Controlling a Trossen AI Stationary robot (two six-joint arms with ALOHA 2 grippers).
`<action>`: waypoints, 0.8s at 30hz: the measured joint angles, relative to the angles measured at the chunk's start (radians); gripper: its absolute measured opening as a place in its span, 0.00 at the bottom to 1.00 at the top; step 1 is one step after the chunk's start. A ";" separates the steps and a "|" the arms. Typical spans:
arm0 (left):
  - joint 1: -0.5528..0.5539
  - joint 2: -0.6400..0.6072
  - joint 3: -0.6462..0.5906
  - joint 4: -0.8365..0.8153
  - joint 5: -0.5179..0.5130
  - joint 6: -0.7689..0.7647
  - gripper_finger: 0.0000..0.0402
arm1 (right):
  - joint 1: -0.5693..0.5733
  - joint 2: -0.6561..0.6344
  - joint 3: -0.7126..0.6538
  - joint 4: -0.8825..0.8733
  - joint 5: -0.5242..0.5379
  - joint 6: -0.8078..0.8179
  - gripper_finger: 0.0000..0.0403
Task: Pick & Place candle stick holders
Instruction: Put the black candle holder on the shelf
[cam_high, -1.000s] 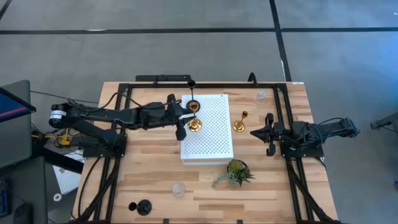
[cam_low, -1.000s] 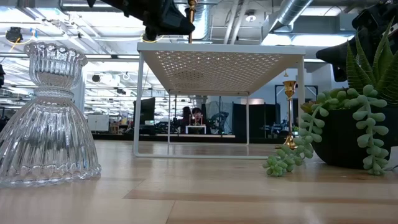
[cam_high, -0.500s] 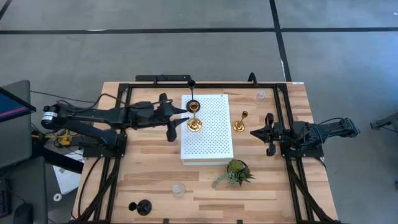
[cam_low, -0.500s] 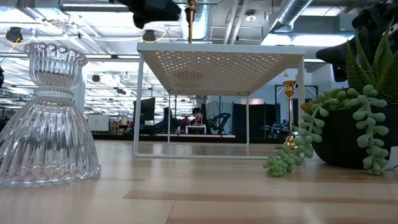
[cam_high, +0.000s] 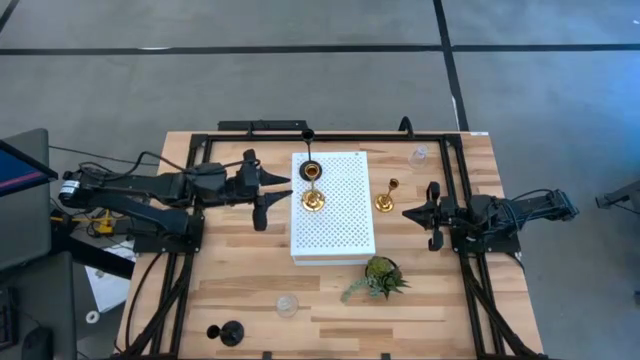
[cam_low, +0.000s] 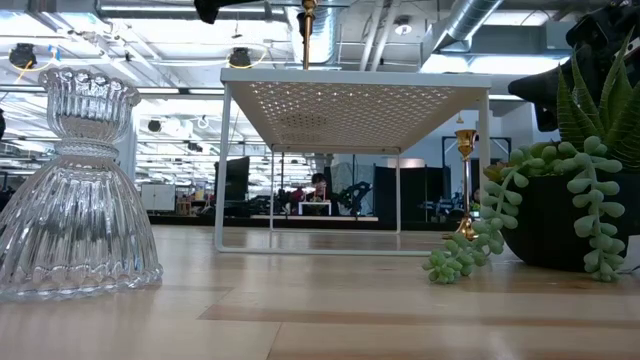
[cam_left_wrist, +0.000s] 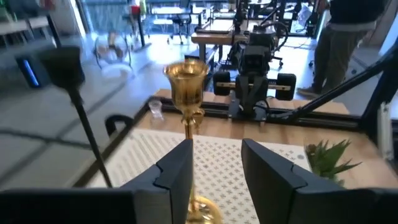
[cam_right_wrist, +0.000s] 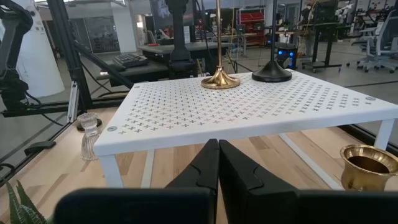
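Left gripper (cam_high: 268, 191) hangs just off the left edge of the white perforated board (cam_high: 335, 225), its fingers (cam_left_wrist: 177, 171) parted and holding nothing. One gold candle stick holder (cam_high: 313, 188) stands upright on the board beside a black one (cam_high: 307, 140). Another gold holder (cam_high: 386, 197) stands on the table (cam_high: 240, 280) right of the board. Right gripper (cam_high: 433, 218) waits near it, fingers pressed together and empty

Bright even overhead light; left wrist view blurred.
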 joint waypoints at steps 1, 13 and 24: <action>0.000 0.004 0.000 -0.006 0.000 -0.031 0.34 | 0.000 0.000 0.000 0.000 0.000 0.000 0.00; -0.009 -0.016 -0.025 -0.190 0.063 0.012 0.21 | 0.000 0.000 0.000 0.000 0.000 0.000 0.00; -0.118 -0.155 -0.025 -0.340 0.185 -0.199 0.01 | 0.000 0.000 0.000 0.000 0.000 0.027 0.00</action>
